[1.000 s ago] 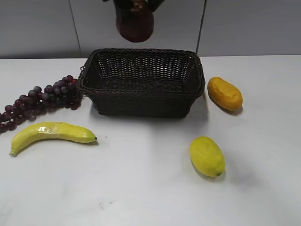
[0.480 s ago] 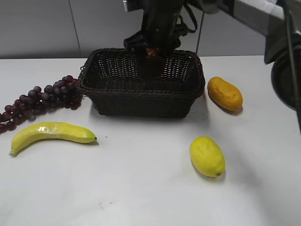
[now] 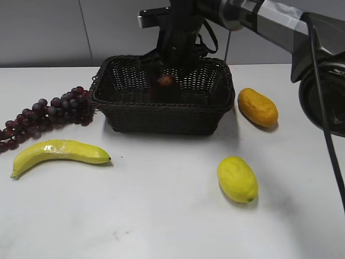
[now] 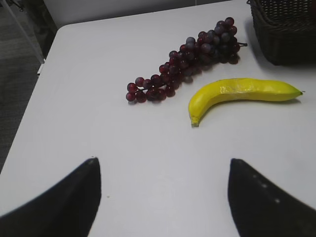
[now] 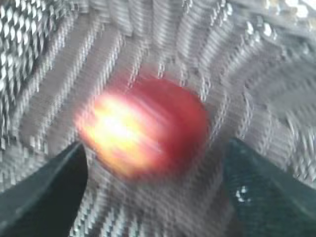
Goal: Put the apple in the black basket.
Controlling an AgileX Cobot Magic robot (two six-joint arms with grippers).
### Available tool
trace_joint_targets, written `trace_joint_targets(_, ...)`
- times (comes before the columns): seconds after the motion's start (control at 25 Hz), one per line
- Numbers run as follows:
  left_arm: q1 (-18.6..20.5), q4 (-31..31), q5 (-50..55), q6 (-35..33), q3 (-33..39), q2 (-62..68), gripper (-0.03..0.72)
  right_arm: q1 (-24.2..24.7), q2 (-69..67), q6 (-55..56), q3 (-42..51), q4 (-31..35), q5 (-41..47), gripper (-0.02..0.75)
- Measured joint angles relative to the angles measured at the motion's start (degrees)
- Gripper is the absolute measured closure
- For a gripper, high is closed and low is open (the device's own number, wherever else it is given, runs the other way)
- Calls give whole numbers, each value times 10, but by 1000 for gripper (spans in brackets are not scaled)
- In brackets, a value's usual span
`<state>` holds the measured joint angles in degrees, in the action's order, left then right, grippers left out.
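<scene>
Right gripper [image 3: 168, 69] came down from above the frame's top edge to the rim of the dark woven wicker basket [image 3: 161, 116]. The dark red glossy apple [image 3: 165, 81], clamped a second ago, now sits inside the basket between parted fingers [image 5: 42, 192], blurred in the right wrist view.

You have a plain white table [image 3: 161, 216] carrying everything. On it, toward the back centre, sits the large dark woven wicker basket [image 3: 161, 116] with flared sides. To its left lies a bunch of dark purple grapes [image 3: 48, 113], its upper end close against the basket's corner. In front of the grapes lies a curved yellow banana [image 3: 59, 152]. To the basket's right, just beside it, you see an orange-yellow oblong fruit [image 3: 257, 107]. Nearer you, well apart from the basket, rests a yellow lemon-shaped fruit [image 3: 237, 178].
</scene>
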<state>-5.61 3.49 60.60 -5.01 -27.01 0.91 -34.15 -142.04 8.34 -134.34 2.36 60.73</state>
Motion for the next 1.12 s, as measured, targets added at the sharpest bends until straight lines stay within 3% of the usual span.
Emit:
trace_joint_targets(0.24,0,0,0,0,0,0,99,0,0,0,-71,-12,81,106)
trace_joint_targets(0.4,0,0,0,0,0,0,99,0,15,-10,-126,-38,83,134)
trace_joint_targets(0.64,0,0,0,0,0,0,99,12,84,-26,-126,-77,85,166)
trace_joint_targets(0.88,0,0,0,0,0,0,99,88,179,-26,-20,-57,85,167)
trace_joint_targets(1.12,0,0,0,0,0,0,99,195,306,-56,184,-57,85,168)
